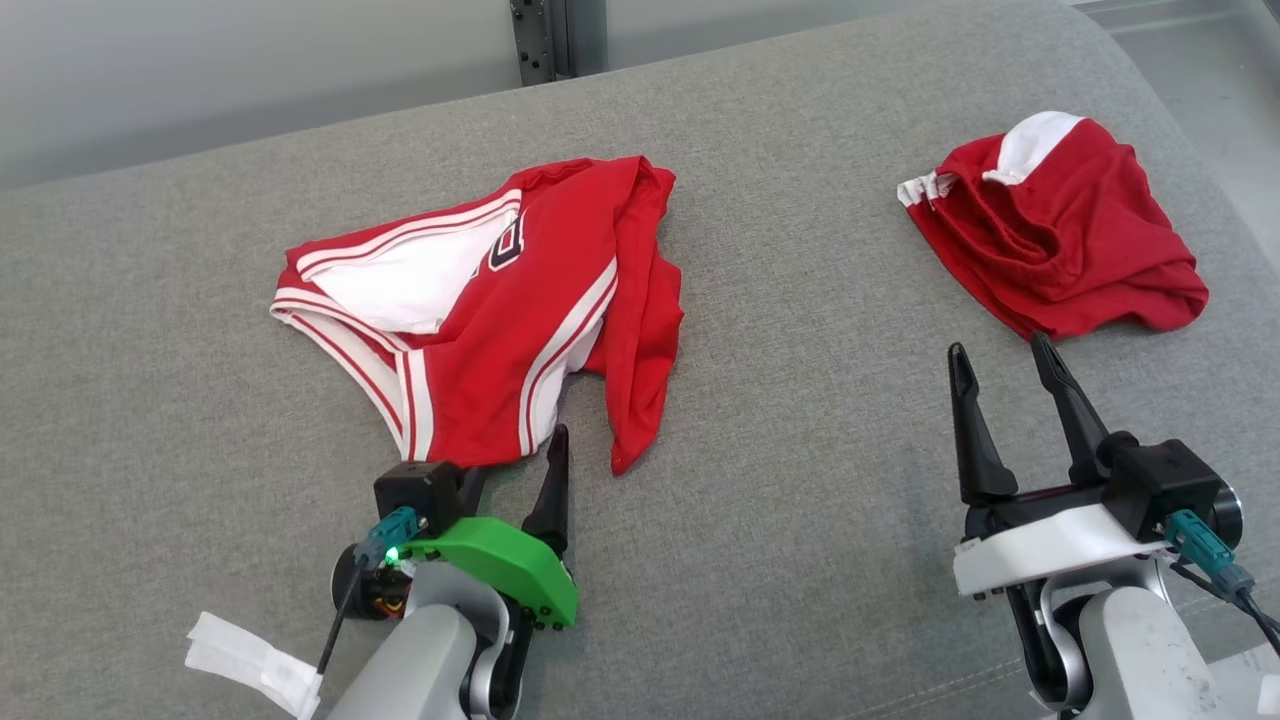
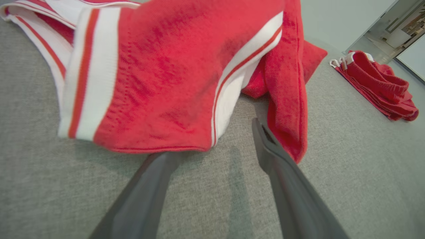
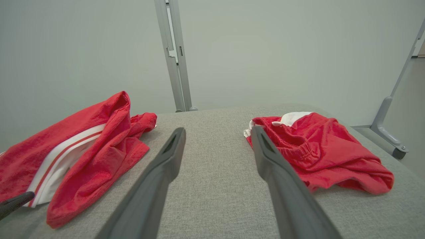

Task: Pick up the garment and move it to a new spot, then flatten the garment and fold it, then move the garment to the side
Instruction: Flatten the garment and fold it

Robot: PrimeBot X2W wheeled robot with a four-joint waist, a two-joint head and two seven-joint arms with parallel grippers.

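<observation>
A grey fabric-covered surface carries everything, and the red jersey with white-and-red striped trim serves as the marker. The jersey lies crumpled rather than flat. Its white lining shows through one opening on its left part, and a long red fold is bunched along its right side and trails toward the robot. A metal upright stands against the pale wall beyond the jersey's far edge.

Well apart from the jersey, on its right and a little farther back, lies a heap of red shorts with a white waistband patch.

The right gripper hangs to the jersey's right, just short of the shorts' near edge. Its jaws stand wide apart and it grips nothing.

The left gripper is at the jersey's near hem, also spread wide. In the left wrist view one finger's tip disappears under the hem. The other finger lies bare on the grey cloth, between the hem and the trailing red fold. No fabric is pinched.

A green cover sits on the left wrist, nearer the robot than the hem.
</observation>
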